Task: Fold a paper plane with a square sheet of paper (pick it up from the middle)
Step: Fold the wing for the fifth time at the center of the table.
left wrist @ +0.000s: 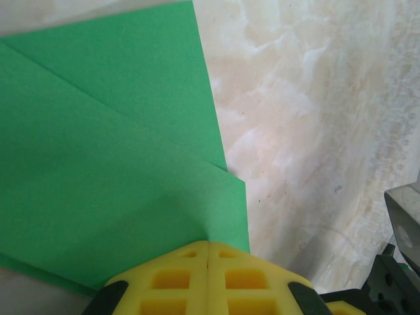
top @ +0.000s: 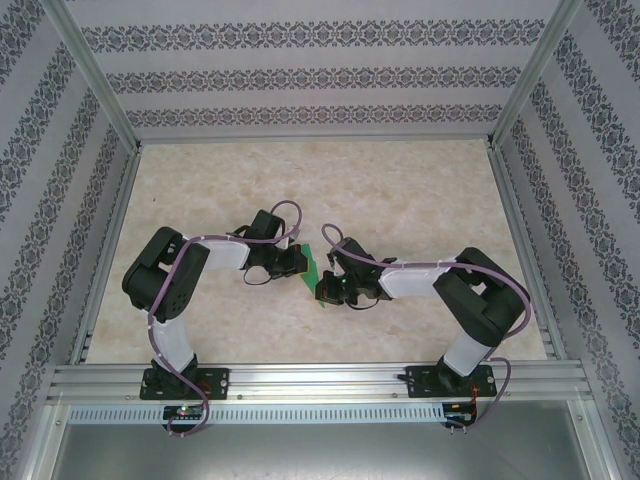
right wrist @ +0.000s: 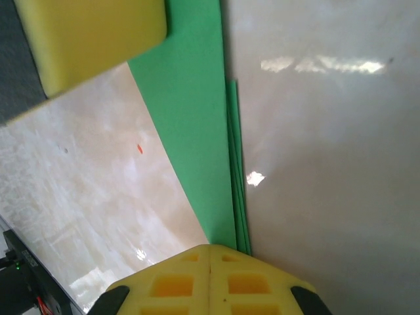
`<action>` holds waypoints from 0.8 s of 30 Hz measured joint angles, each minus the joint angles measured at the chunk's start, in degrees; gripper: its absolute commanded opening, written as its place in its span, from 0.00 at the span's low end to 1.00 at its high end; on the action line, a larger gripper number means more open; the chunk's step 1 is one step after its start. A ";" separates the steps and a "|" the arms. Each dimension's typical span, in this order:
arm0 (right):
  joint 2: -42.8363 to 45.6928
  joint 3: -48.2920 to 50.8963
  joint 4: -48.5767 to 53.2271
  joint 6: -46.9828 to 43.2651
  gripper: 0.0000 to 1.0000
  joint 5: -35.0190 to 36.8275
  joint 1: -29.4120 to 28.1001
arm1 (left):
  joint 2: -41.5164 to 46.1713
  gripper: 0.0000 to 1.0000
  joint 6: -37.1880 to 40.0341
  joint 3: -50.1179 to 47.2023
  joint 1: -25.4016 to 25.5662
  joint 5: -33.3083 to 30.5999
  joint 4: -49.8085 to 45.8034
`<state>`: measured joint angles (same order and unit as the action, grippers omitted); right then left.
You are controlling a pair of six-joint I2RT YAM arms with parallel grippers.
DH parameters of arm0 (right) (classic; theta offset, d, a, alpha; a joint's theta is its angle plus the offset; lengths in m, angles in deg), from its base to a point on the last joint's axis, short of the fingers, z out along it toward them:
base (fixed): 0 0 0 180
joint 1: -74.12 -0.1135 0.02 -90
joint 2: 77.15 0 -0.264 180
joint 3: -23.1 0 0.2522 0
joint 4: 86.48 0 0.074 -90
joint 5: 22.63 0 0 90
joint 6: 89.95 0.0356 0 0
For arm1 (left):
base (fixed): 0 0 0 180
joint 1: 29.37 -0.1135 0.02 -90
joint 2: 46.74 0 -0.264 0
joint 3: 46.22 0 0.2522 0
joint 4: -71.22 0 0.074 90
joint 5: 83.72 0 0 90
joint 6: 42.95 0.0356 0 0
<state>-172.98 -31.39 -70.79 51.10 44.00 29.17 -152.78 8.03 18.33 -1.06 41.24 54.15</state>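
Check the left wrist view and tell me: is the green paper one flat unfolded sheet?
No, the green paper shows overlapping folded layers with a diagonal crease.

Beige marbled table (top: 400, 190); folded green paper (top: 322, 292) mid-table, contact with surface unclear.

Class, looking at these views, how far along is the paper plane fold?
Done: the green paper already shows a diagonal fold and stacked layers along one edge. In hand: the left gripper and right gripper, both shut, sit at its edges. Remaining: finishing the last creases of this slim dart and letting go.
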 measured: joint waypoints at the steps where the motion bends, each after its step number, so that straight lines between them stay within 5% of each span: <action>1: 0.13 0.00 0.50 0.00 0.03 0.00 -0.11 | 0.00 0.01 0.00 0.00 0.00 0.00 0.00; 17: 4.09 1.90 4.66 0.02 0.04 2.40 -2.69 | 0.00 0.01 0.04 0.02 0.02 -0.04 0.00; 24: 10.10 1.90 8.02 -0.72 0.13 5.62 -2.64 | 0.11 0.01 0.24 0.02 0.22 -0.24 -0.09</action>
<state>-162.88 -29.49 -62.76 50.38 49.62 26.53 -152.67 8.27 18.35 -0.84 41.00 54.07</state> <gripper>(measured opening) 0.085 0.053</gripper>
